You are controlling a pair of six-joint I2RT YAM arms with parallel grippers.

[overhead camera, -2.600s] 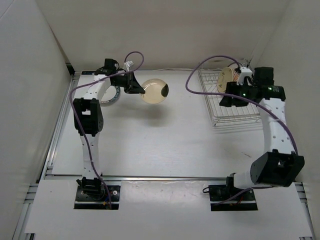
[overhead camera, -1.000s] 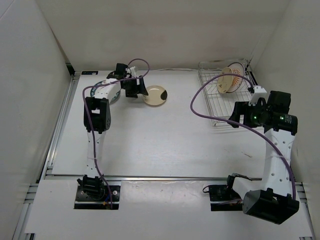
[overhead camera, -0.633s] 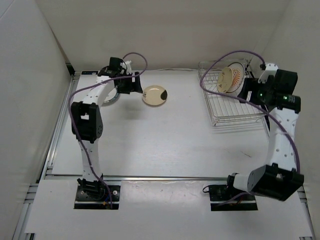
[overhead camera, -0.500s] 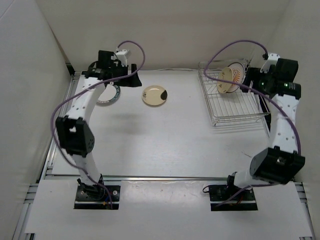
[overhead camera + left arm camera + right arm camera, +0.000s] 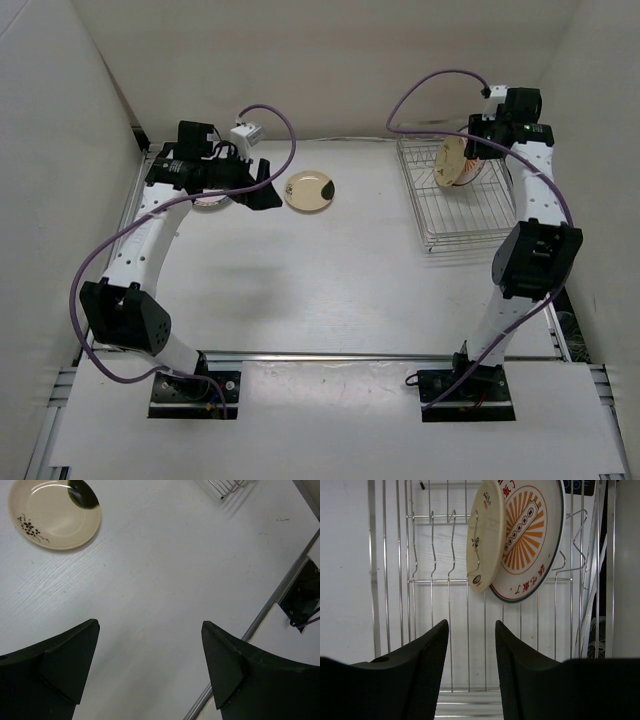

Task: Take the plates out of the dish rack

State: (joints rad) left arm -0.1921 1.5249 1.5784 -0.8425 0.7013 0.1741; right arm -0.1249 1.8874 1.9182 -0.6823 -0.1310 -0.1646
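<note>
The dish rack (image 5: 470,215) stands at the back right. Two plates stand upright in it: a cream plate (image 5: 485,535) seen edge-on and a white plate with an orange sunburst (image 5: 529,536) just behind it. My right gripper (image 5: 471,626) hovers over the rack wires, short of both plates. Its jaws are partly apart with nothing between them. A tan plate with a dark blotch (image 5: 309,190) lies flat on the table. My left gripper (image 5: 267,183) hangs open just left of it, holding nothing. A sliver of another plate (image 5: 209,201) shows under the left arm.
The right wall runs close along the rack (image 5: 390,580). A metal rail (image 5: 260,620) edges the table's near side. Purple cables loop above both wrists. The back wall is just beyond the rack.
The left arm has let go of the tan plate, now flat on the table, and has drawn back left and up. The right arm has swung to the rack's back and its jaws have narrowed.
</note>
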